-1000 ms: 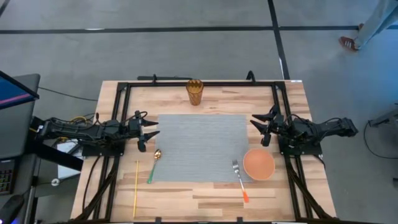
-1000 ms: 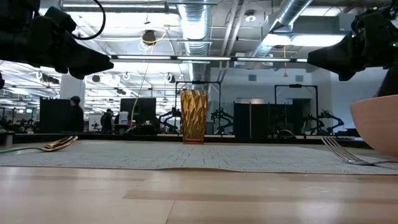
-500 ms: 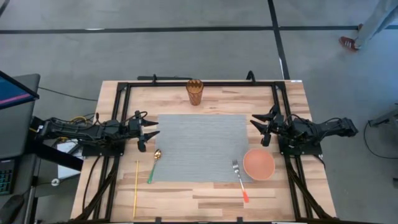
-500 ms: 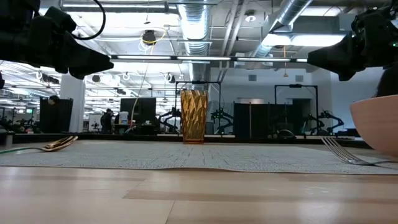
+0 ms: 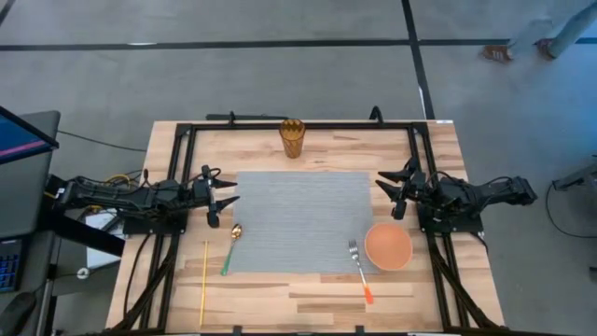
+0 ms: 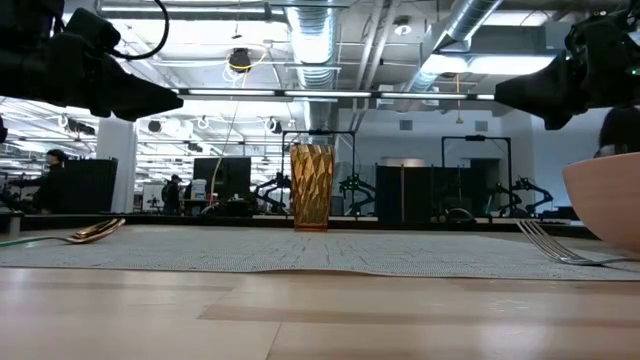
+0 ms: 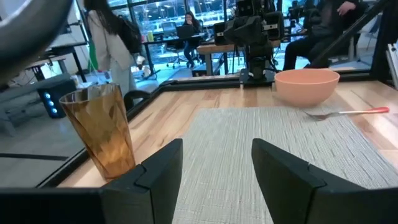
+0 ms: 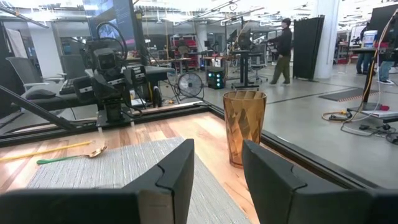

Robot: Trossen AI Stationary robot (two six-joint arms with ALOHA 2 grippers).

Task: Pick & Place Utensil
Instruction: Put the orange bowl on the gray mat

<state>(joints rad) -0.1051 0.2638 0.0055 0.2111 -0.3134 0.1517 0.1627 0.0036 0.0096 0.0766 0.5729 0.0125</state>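
A gold-bowled spoon with a green handle (image 5: pixel 230 247) lies at the grey placemat's (image 5: pixel 303 220) left edge, its bowl on the mat. A fork with an orange handle (image 5: pixel 360 270) lies at the mat's near right corner, beside a pink bowl (image 5: pixel 388 245). An amber faceted glass (image 5: pixel 292 137) stands upright beyond the mat's far edge. My left gripper (image 5: pixel 229 198) hovers open at the mat's left side, above the spoon's far end. My right gripper (image 5: pixel 384 192) hovers open at the mat's right side, beyond the bowl. Neither touches anything.
A thin yellow stick (image 5: pixel 204 282) lies on the wood left of the spoon. A black frame (image 5: pixel 298 123) runs round the table's far edge and sides. People move in the room behind the table.
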